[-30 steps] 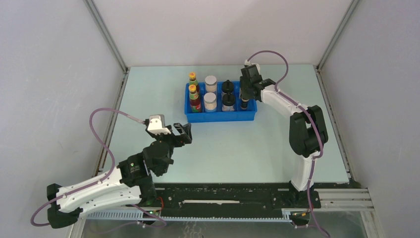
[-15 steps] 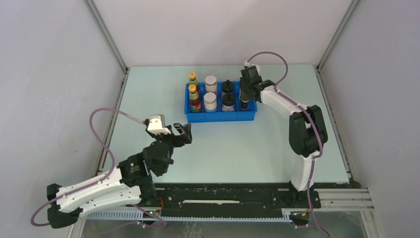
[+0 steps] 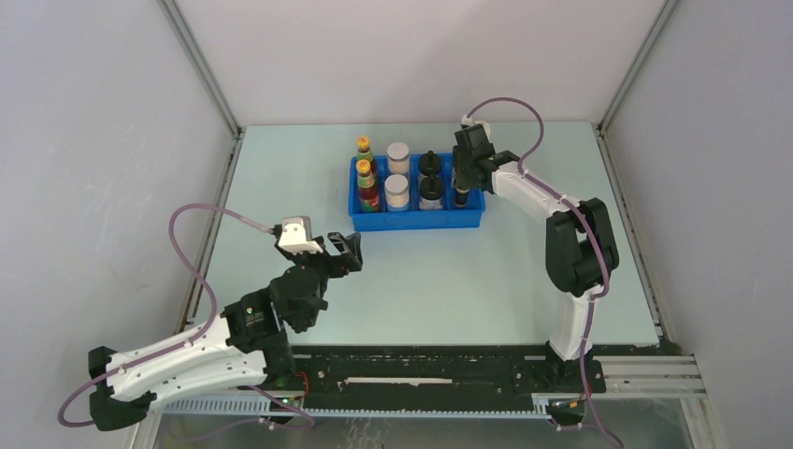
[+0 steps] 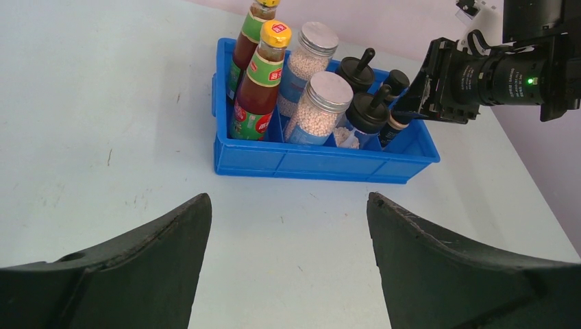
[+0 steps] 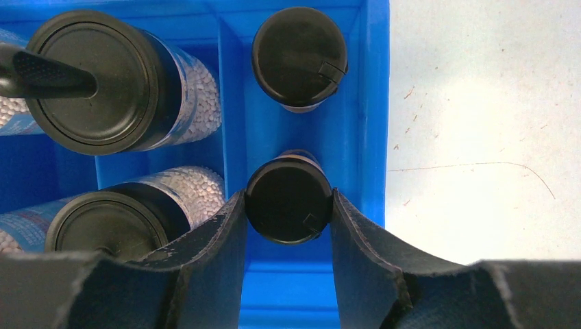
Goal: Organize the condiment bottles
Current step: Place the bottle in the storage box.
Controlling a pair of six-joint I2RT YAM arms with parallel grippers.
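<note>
right gripper (image 3: 465, 185) is clamped on the cap of a tiny dark vial (image 5: 288, 205), lower centre of the wrist frame. It's in the rightmost slot of the blue tray (image 5: 373, 103), with the second vial (image 5: 299, 55) just above it in frame. left gripper (image 4: 288, 199) has its jaws wide apart and empty, well short of the tray, and the other bottles (image 4: 318, 103) all stand in the tray, upper centre of the overhead frame. The vial looks light and rigid, and its smooth round cap could probably twist or slip, so I'd squeeze the cap sides squarely with modest force and keep it vertical between the slot walls.
</note>
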